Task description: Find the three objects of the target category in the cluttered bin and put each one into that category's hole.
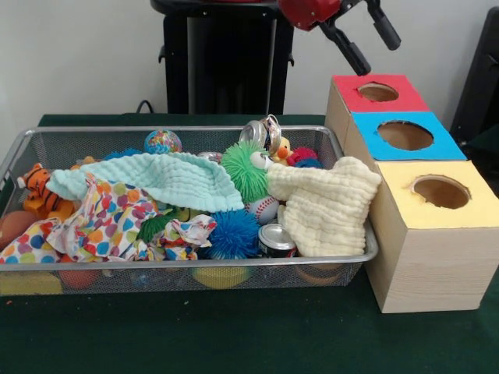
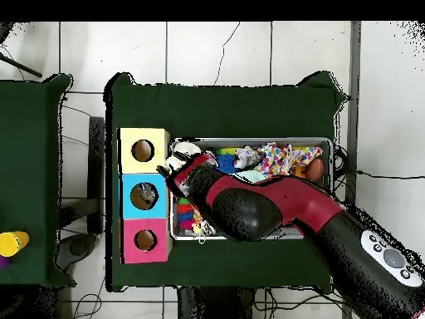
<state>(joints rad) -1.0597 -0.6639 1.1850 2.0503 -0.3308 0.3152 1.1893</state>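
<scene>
The gripper [image 1: 366, 31] hangs high above the far right end of the bin [image 1: 343, 261], close over the row of boxes. Its two dark fingers [image 1: 383, 23] are splayed apart and hold nothing that I can see.

Just below and to the right stand the three boxes, each with a round hole: the red box [image 1: 352, 95] farthest, the blue box [image 1: 382, 144] in the middle, the yellow box [image 1: 468, 210] nearest. Which category is wanted I cannot tell.

The bin itself is heaped. A yellow cloth [image 1: 323, 206] drapes over its right end, touching the yellow box, and a mint cloth [image 1: 156, 178] and a spotted cloth [image 1: 109, 218] cover the left half. Between them show a green spiky ball [image 1: 243, 167], a blue spiky ball [image 1: 232, 234], a baseball [image 1: 263, 209] and two cans [image 1: 274, 240], and at the far left end a tiger toy [image 1: 37, 191].

My worry is the cloths: a downward grab could snag fabric and drag toys out over the rim, or miss what lies hidden beneath.
</scene>
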